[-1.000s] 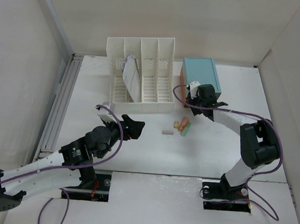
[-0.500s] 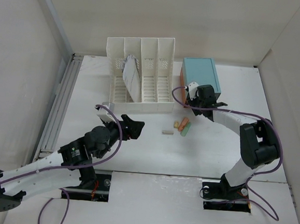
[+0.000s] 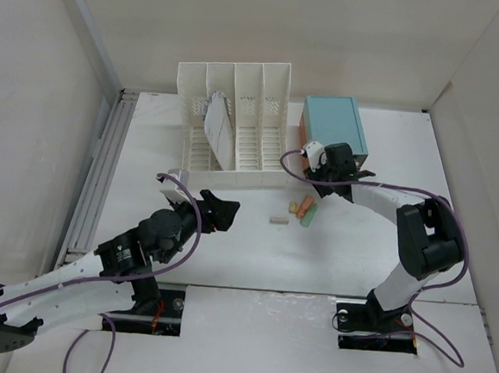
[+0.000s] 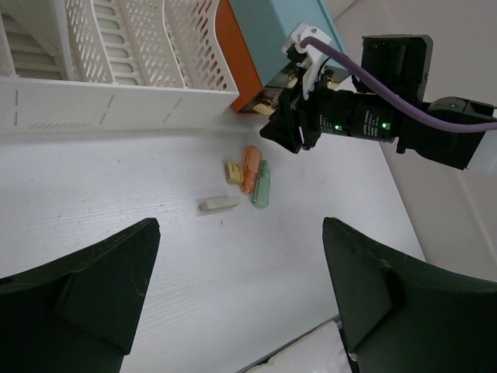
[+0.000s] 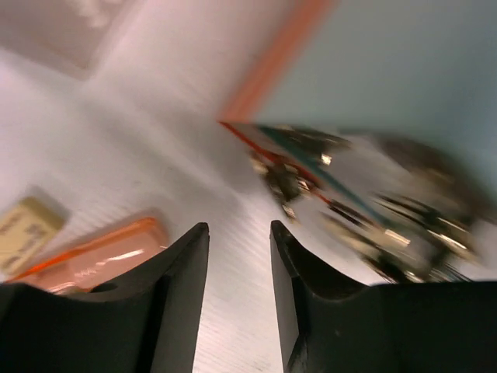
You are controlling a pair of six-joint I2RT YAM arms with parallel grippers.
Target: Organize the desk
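Observation:
The desk (image 3: 348,246) is a wide white tabletop with a grey rail (image 3: 94,183) along its left edge. Near its middle lie an orange highlighter (image 4: 250,167), a green one (image 4: 262,185), a yellow eraser (image 4: 233,172) and a beige eraser (image 4: 218,205). My right gripper (image 3: 313,176) hovers low just beyond them, by the front of the teal drawer box (image 3: 334,128). Its jaws (image 5: 239,233) stand narrowly apart with nothing between them. Small shiny shapes, blurred, show ahead of it on the box's front. My left gripper (image 4: 241,256) hangs wide open over bare desk, short of the erasers.
A white slotted file rack (image 3: 237,121) holding a sheaf of papers (image 3: 217,128) stands at the back, left of the teal box. White walls close the desk in on three sides. The orange highlighter (image 5: 93,252) lies just left of the right fingers.
The right gripper has crept a little to the left along the front of the teal box. The left arm has not moved.

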